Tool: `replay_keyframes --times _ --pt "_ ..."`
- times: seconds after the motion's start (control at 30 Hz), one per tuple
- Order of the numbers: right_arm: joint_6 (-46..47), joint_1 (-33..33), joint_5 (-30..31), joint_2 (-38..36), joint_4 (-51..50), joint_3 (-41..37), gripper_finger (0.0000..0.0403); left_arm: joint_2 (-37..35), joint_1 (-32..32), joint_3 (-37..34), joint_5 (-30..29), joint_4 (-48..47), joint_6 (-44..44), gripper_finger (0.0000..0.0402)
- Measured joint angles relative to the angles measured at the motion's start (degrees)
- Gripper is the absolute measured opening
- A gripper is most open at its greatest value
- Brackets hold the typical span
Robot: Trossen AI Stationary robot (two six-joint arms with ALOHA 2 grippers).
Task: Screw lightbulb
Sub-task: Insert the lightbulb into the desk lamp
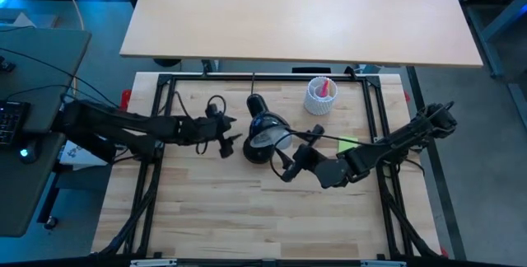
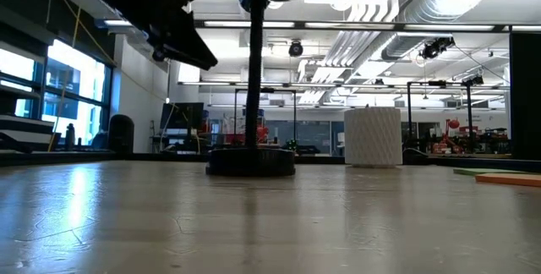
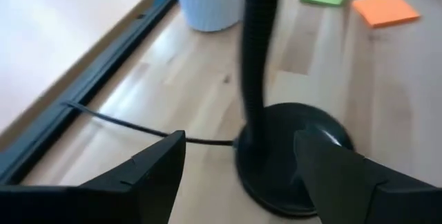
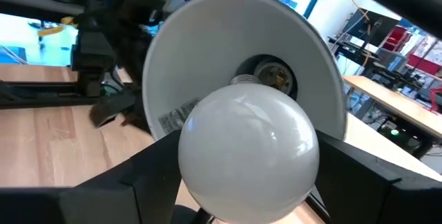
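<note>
Right gripper [image 4: 242,182] fingers grip white frosted pear-shaped lightbulb [image 4: 248,148], screw base pointed at socket inside black desk lamp's round shade [image 4: 207,58], apparently not yet seated. Left gripper [image 3: 238,175] fingers spread open, left of lamp stem above light wooden table [image 1: 222,209]. Threading remains.

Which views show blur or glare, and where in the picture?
Left wrist view: the lamp's neck and left claw look soft. Right wrist view: the lightbulb is in the lower middle of the frame, sheen on its top. Low view: bright ceiling lights, window glare on the table.
</note>
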Motion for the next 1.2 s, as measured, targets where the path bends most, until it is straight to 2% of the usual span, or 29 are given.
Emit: replay_keyframes --times 0.1,0.2,0.43,0.53,0.63,0.73,0.8,0.97,1.07,1.2 --pt "0.0 -0.3 -0.1 0.0 0.0 0.0 0.0281 -1.6 3.2 -1.3 2.4 1.4 2.5 0.0266" --pt "-1.6 -0.4 -0.1 0.0 0.0 0.0 0.0281 -1.9 7.9 -3.1 8.1 7.2 6.3 0.0266" --pt "-3.4 -1.0 0.0 0.0 0.4 0.0 0.0281 0.9 20.9 -4.9 31.3 25.2 12.5 0.0266" --pt "-2.6 -1.7 0.2 0.0 0.5 0.0 0.0281 2.7 25.1 -4.9 41.7 35.7 14.3 0.0266" --pt "1.0 -2.5 0.2 0.0 0.9 0.0 0.0281 4.6 29.6 -4.9 53.3 47.6 11.0 0.0266" --pt "3.0 -2.9 0.2 0.0 0.9 0.0 0.0281 7.2 33.7 -4.9 61.3 58.5 3.1 0.0266" --pt "3.4 -3.2 0.2 0.0 1.1 0.0 0.0281 9.0 35.2 -4.9 64.0 63.7 -1.2 0.0266" --pt "3.7 -4.0 0.2 0.0 1.3 0.0 0.0281 13.7 36.3 -4.8 64.8 68.5 -6.6 0.0266" --pt "4.2 -4.6 -0.1 0.4 1.3 0.0 0.0281 17.1 35.1 -3.2 65.5 72.2 -10.9 0.0266" --pt "3.2 -5.2 0.5 1.1 1.2 -0.1 0.0281 19.9 32.6 -0.2 69.8 76.4 -12.8 0.0266"
